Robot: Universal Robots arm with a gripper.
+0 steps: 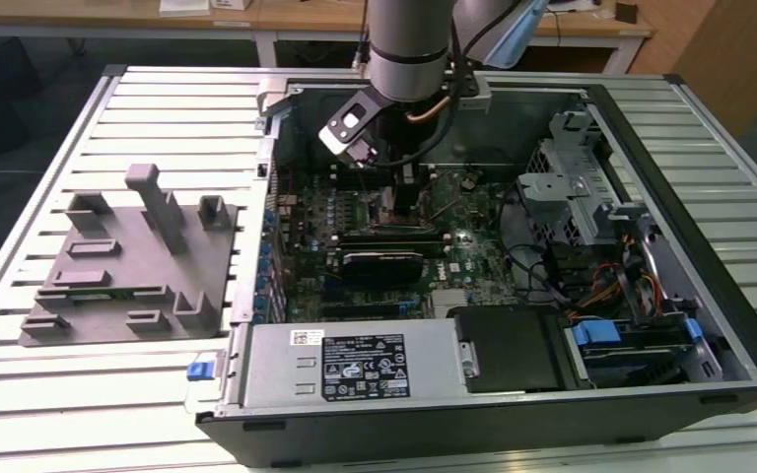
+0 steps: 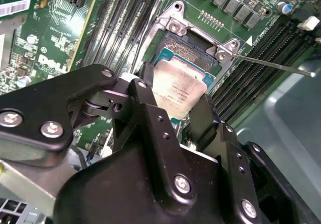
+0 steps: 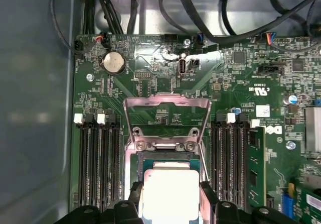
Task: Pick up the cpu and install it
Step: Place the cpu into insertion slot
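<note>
The cpu [image 2: 181, 86] is held in the gripper [image 2: 174, 106]. Its black fingers [image 2: 202, 115] are pressed against two opposite edges of the chip, so the pincer is read as clamped on it. In both wrist views the pale metal top is seen partly over the open socket [image 2: 186, 44] of the motherboard [image 3: 241, 83], and the chip's green edge is not yet lined up inside the socket's frame. The chip is not yet seated.

The metal load plate [image 3: 168, 114] is swung open and stands raised up from the socket. The thin retention lever [image 2: 273, 65] is raised away from it.

In the exterior view the arm [image 1: 412, 44] is seen at the upper middle of the frame, reaching down into the open computer case [image 1: 484, 424]. The grey fixture [image 1: 122, 261] lies on the slatted table [image 1: 36, 394] at the exterior view's left, beside the case.

The pickup is judged done, and the placing is judged to be close to its end. The chip is not yet let go, the plate is not yet closed over it, and the lever is not yet latched.
</note>
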